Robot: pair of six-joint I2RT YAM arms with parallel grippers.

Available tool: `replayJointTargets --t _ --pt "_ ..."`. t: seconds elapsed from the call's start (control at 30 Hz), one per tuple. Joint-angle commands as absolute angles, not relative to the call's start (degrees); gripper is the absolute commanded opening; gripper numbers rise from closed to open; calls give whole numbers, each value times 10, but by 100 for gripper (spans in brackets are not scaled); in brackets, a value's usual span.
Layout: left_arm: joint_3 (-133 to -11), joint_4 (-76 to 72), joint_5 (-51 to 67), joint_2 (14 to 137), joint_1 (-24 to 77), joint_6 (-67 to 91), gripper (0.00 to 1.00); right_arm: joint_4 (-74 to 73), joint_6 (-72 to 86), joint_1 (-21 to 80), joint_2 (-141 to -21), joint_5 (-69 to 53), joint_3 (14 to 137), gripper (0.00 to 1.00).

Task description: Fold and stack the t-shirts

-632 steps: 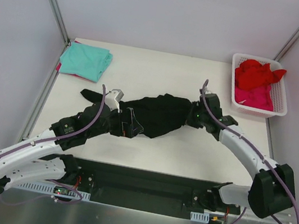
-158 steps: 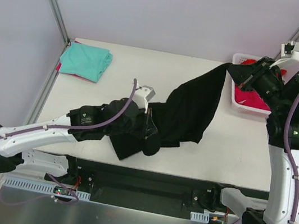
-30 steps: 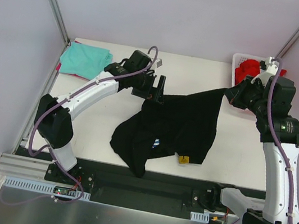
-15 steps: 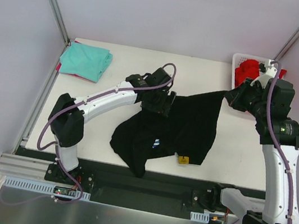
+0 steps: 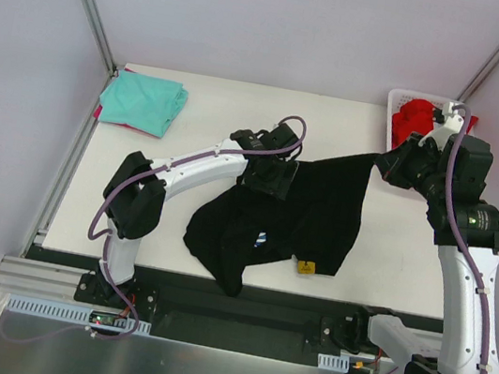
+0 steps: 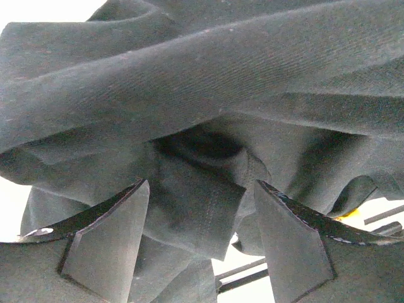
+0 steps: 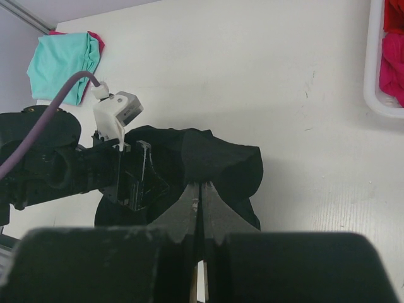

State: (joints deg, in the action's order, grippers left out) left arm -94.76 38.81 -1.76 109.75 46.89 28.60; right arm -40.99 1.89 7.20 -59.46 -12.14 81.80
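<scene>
The large black t-shirt [image 5: 317, 207] hangs by one corner from my right gripper [image 5: 381, 162], which is shut on it [image 7: 201, 184] above the table's right side. The rest of the shirt drapes down onto the table, with its small white-and-blue print [image 5: 260, 239] showing. My left gripper [image 5: 272, 179] is at the shirt's upper left edge. Its jaws stand open [image 6: 201, 218] with a hemmed fold of black cloth [image 6: 202, 208] between the fingers [image 6: 107, 246]. A folded teal t-shirt [image 5: 142, 101] lies on a pink one at the back left. Red [image 5: 418, 114] and pink [image 7: 394, 69] t-shirts lie in the basket.
The white slotted basket [image 7: 377, 95] stands at the back right corner, partly behind my right arm. A yellow tag [image 5: 306, 267] shows at the black shirt's lower hem. The shirt's low end hangs over the table's near edge [image 5: 229, 284].
My left arm has come down to the black shirt's upper left edge, and its jaws have narrowed round a fold. The right gripper has risen well up.
</scene>
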Motion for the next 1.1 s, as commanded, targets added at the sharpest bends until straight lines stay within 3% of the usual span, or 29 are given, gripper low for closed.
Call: replayJointTargets --t 0.0,0.27,0.43,0.5,0.83,1.07 --pt "-976 402 -26 1109 480 300 67 -396 18 70 -582 -111 823 0" --pt "-988 403 -22 1128 486 303 61 -396 18 69 -580 -110 819 0" --pt "-976 403 -18 1125 487 308 42 -396 17 70 -581 -106 820 0" --pt "-972 403 -18 1122 487 309 39 -396 18 70 -582 -106 821 0" --pt "-949 405 -9 1106 497 320 43 -397 18 70 -580 -103 823 0" --pt "-934 413 -13 1089 510 329 39 -401 18 69 -582 -105 826 0"
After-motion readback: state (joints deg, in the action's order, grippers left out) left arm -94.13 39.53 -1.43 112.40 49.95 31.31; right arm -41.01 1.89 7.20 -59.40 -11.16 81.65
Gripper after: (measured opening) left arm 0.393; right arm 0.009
